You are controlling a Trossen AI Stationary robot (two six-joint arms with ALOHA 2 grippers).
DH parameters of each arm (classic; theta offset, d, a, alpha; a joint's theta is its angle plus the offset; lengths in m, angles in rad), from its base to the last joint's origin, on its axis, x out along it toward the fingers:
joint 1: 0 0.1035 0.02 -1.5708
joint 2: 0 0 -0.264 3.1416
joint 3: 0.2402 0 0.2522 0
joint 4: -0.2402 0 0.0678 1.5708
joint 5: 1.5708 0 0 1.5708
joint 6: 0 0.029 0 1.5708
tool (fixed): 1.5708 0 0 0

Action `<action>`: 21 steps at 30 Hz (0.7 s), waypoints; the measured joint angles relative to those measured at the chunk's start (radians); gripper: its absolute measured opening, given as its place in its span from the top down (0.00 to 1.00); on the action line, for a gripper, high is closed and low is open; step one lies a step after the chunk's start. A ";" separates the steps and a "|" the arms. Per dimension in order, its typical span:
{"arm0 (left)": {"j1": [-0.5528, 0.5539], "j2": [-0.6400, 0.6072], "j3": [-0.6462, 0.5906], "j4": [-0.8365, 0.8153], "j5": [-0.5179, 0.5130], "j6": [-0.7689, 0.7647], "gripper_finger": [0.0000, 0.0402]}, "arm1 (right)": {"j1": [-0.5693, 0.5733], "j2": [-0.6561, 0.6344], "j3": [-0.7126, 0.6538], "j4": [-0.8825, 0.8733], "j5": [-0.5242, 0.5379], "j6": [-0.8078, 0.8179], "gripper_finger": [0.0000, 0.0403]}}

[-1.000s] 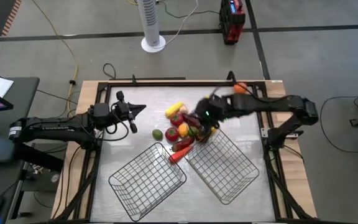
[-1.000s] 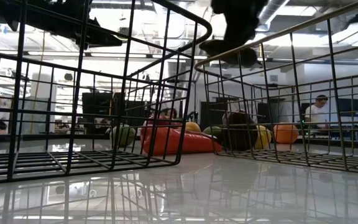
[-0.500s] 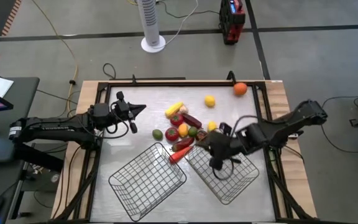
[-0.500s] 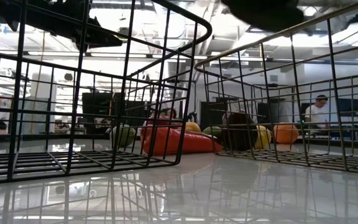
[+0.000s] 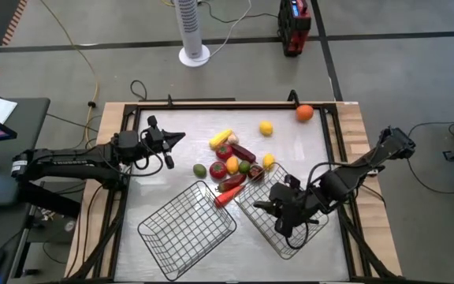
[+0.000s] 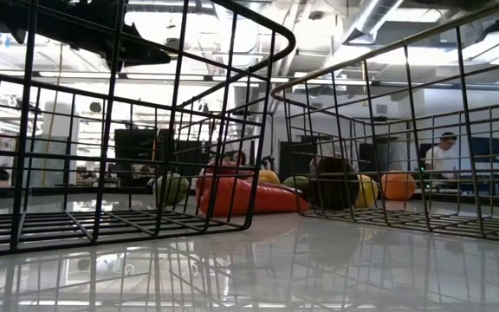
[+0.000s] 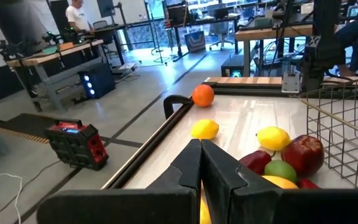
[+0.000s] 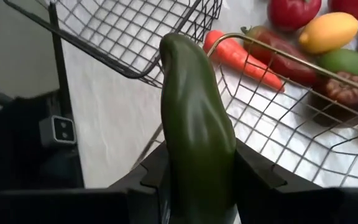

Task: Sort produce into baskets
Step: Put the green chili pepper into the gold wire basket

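- We have the right gripper (image 5: 278, 211) over the right-hand basket (image 5: 310, 229), near the worktop's front-right corner, fingers clamped on a long green cucumber (image 8: 194, 124).
- In the right wrist view the cucumber stands lengthwise between the two fingers, gripped low on its body, its free end reaching out over the basket's rim.
- It looks like smooth, hard moulded plastic: light and stiff, we judge, but glossy and tapered, so it could slide or swing in the pinch. A hold nearer its middle would steady it better.
- The left gripper (image 5: 172, 140) waits near the worktop's left edge, fingers pressed together on nothing; its wrist camera shows them meeting with no piece between.
- The rest of the produce sits clustered mid-worktop just behind the two baskets: a carrot (image 8: 241, 59) lies against the right basket's rim, with a red tomato (image 5: 218, 169) and a lime (image 5: 199, 170) close by.
- An orange (image 5: 304, 113) rests at the back-right corner, a lemon (image 5: 266, 128) just inward of it.
- The left basket (image 5: 186, 229) holds no piece that we can see.
- We reckon the cucumber's drop into the right basket comes next.
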 joint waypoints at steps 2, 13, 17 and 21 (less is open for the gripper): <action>0.000 0.000 0.000 0.000 0.002 -0.022 1.00 | 0.018 0.000 0.000 0.002 0.021 0.026 0.63; -0.001 0.000 0.000 0.005 0.239 -0.178 1.00 | 0.111 0.000 -0.006 -0.050 0.138 0.175 0.63; -0.018 0.000 0.000 -0.002 0.254 -0.192 1.00 | 0.126 0.001 -0.057 -0.053 0.137 0.236 0.63; -0.050 0.000 0.000 -0.004 0.255 -0.200 1.00 | 0.112 0.001 -0.118 -0.052 0.112 0.311 0.61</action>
